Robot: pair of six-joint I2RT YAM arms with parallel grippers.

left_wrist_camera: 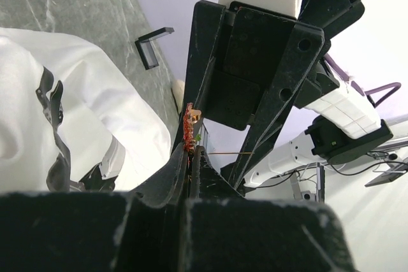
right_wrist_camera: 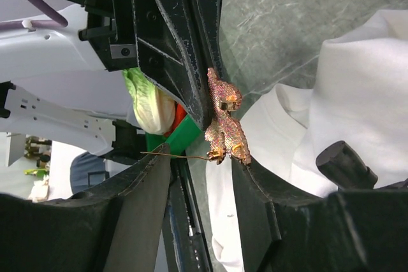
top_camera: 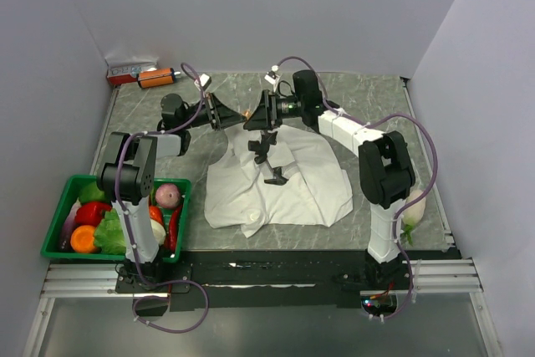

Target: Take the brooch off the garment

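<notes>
The grey marbled tabletop (top_camera: 368, 98) carries the white garment (top_camera: 284, 190), which lies spread flat in the middle. Both arms reach in over its far edge and meet tip to tip above it. The left hand (left_wrist_camera: 191, 151) is pinched fully closed, and the brooch (right_wrist_camera: 224, 122) is clamped at its fingertips. The piece appears to be raised off the cloth, though the top view is too small to show whether any thread or fold clings to it. The right hand (right_wrist_camera: 201, 157) faces it with jaws about half open and grips nothing. Its two fingers straddle the brooch, whose lower end lies against or just beside one finger (right_wrist_camera: 255, 195). The long axis of the brooch runs on in line with the left fingers and points into the right hand's gap. Its thin pin (right_wrist_camera: 175, 154) sticks out sideways toward the other right finger. Any handover would turn on closing across that narrow body rather than on the pin.
</notes>
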